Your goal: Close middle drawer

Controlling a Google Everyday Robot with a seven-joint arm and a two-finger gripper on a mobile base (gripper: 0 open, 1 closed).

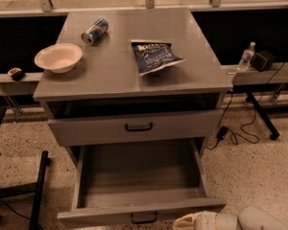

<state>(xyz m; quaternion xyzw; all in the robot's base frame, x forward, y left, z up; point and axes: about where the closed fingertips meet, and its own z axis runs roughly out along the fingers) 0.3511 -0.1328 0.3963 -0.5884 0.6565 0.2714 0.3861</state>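
On cabinet (110, 78): bowl (58, 57), can (94, 31), bag (156, 57); gripper (186, 221) maybe touching open middle drawer (139, 176).
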